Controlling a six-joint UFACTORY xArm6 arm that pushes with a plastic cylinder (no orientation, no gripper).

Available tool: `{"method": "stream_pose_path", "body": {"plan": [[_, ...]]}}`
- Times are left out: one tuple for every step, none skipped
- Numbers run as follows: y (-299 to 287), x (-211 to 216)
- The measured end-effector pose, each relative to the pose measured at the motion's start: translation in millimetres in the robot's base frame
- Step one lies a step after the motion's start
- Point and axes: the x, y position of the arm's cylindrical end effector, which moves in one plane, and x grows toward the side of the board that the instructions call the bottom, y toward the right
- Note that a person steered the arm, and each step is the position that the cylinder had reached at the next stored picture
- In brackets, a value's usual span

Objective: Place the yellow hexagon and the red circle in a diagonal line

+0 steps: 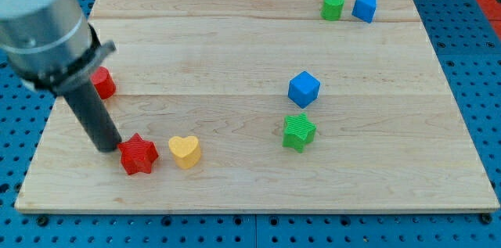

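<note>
Seven small blocks lie on the wooden board (pixel 258 185). My tip (pixel 109 147) is in the lower left of the frame, just beside the red star (pixel 138 154), at its left edge; whether the two touch cannot be told. The rod is a plain pusher with nothing to open or close, and it carries nothing. A yellow heart (pixel 185 151) sits just to the right of the red star, close to it with a small gap. Partly hidden behind the rod, at the left edge of the board, is a red block (pixel 103 82) whose shape cannot be made out. Near the middle, a blue cube (pixel 304 88) stands just above a green star (pixel 298 131). In the upper right, a green cylinder (pixel 333 5) and a blue block (pixel 364 7) sit side by side.
</note>
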Motion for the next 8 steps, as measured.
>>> {"method": "stream_pose_path", "body": {"plan": [[66, -1], [-11, 0], [-87, 4], [-110, -63], [-88, -92], [10, -72], [54, -46], [34, -124]]}}
